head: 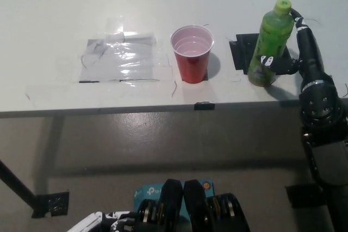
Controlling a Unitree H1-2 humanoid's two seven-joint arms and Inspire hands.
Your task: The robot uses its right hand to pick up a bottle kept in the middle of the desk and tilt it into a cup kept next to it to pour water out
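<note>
My right hand (296, 52) is spread open against the bottle (269, 44) at its 3 o'clock side, thumb across the lower body and the fingers stretched up near the neck — an approach from the flank, I judge, so the wrist can roll the mouth toward the cup (192, 54) at the bottle's 9 o'clock. The bottle stands near the desk's (65, 20) front edge, leaning slightly, its base on or just above the black tape patch (243, 50); I cannot tell whether it has left the surface.

The bottle is clear plastic filled with green liquid almost to the shoulder, with a lime-green cap that looks to be on — that would stop any pour. The cup is red, upright, open, pale inside, and stands apart from the bottle with bare desk between.

My left hand (106, 222) rests low at 7 o'clock, below the desk — I cannot tell how its fingers lie.
</note>
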